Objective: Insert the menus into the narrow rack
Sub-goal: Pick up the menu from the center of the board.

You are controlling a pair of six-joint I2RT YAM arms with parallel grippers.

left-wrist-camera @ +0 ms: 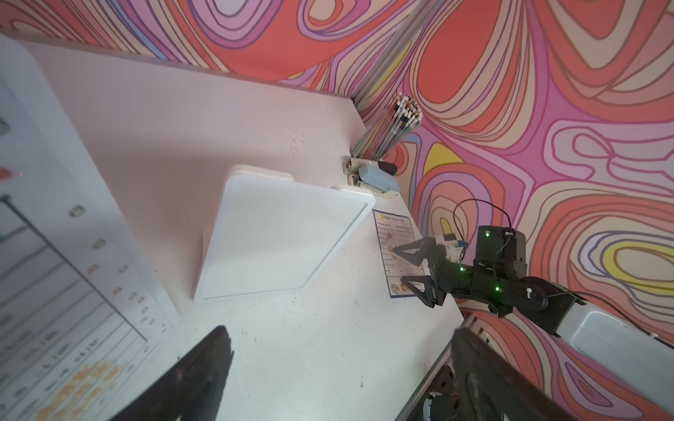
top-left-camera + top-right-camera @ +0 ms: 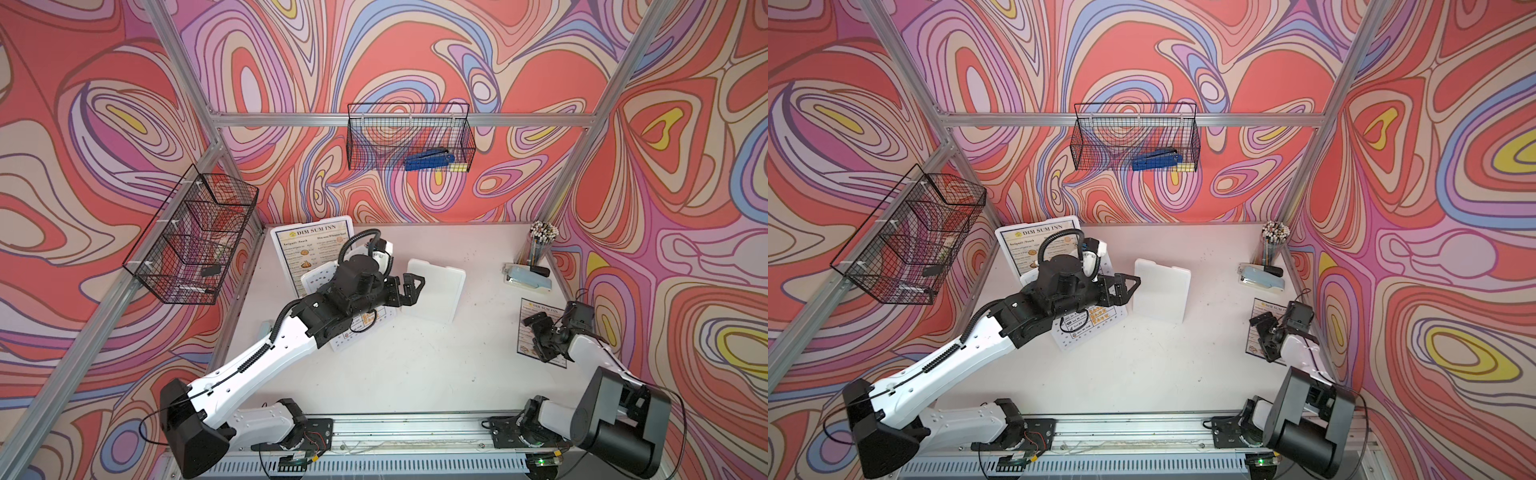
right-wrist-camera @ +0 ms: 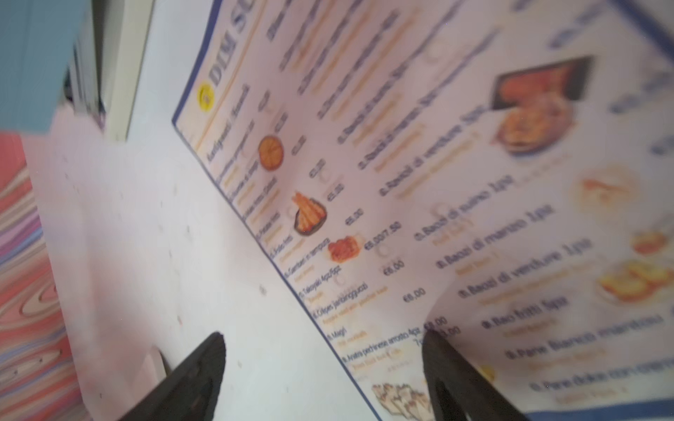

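Both spread and empty, our left gripper (image 1: 339, 331) hovers apart while our right gripper (image 3: 322, 339) straddles the edge of the small menu (image 3: 437, 182) lying flat at the right of the counter (image 2: 415, 374), so we should come in low and nudge that edge up before pinching it.

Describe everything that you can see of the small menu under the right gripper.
The small menu is a thin printed paper sheet, white with a dark-blue border, headed DIM SUM INN, with rows of text, prices and little food photos. It lies flat, face up, on the table near its right side, close to the stapler. The open right gripper hangs over its long edge, one fingertip above the paper and one above bare table. Whether it touches the sheet cannot be told.
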